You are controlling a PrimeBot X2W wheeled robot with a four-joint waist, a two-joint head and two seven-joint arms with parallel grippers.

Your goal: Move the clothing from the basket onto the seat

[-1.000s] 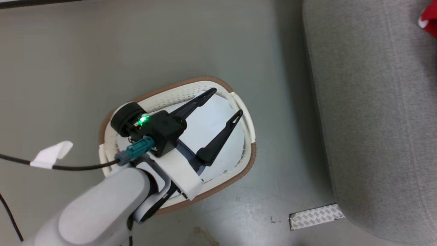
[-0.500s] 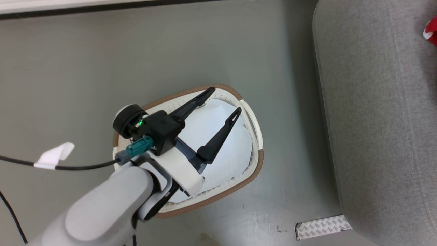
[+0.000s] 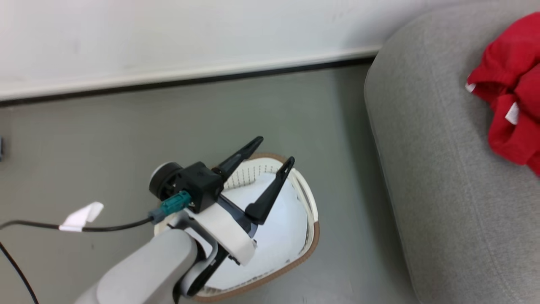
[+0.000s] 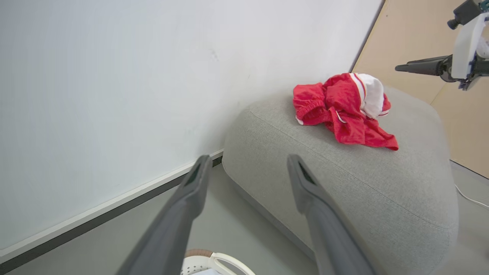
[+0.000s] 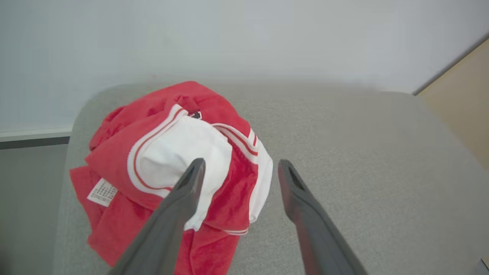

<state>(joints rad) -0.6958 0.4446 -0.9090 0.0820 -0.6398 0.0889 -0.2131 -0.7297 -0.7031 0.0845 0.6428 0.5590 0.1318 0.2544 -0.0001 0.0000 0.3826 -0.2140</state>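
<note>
- On the seat (image 5: 344, 152), towards its wall end: the clothing (image 5: 160, 152), one crumpled heap. It lies wholly on the cushion, well apart from the basket (image 3: 314, 236) on the floor (image 3: 126, 126).
- Clothing, make: bright red sports fabric, thin, with a faint sheen. It has a white panel, white trim (image 5: 244, 137) striped red, and a small white tag (image 5: 101, 191) at one edge.
- Clothing, handling (my judgement): light, limp and probably slippery, not fragile. It would sag and trail from any pinch.
- Clothing, where to take hold: a raised fold or the thicker trimmed hem at the top of the heap. A single flat layer or the tag would serve worse.
- Seat, make: light grey woven upholstery, matt, with rounded edges, soft-looking. I expect the coarse weave to keep the fabric from sliding.
- Basket, make: oval white plastic with perforated sides, a brown rim and a white loop handle. It looks rigid and light, and what I see of its inside is bare white.
- Right fingers (image 5: 172, 217): spread wide over the heap, with nothing between them. One crosses the white panel in the wrist view, and I cannot tell whether it touches.
- Left fingers (image 3: 272, 190): spread wide and empty, hanging over the basket.
- Task, as things lie: the clothing is on the seat, so the move looks complete.
</note>
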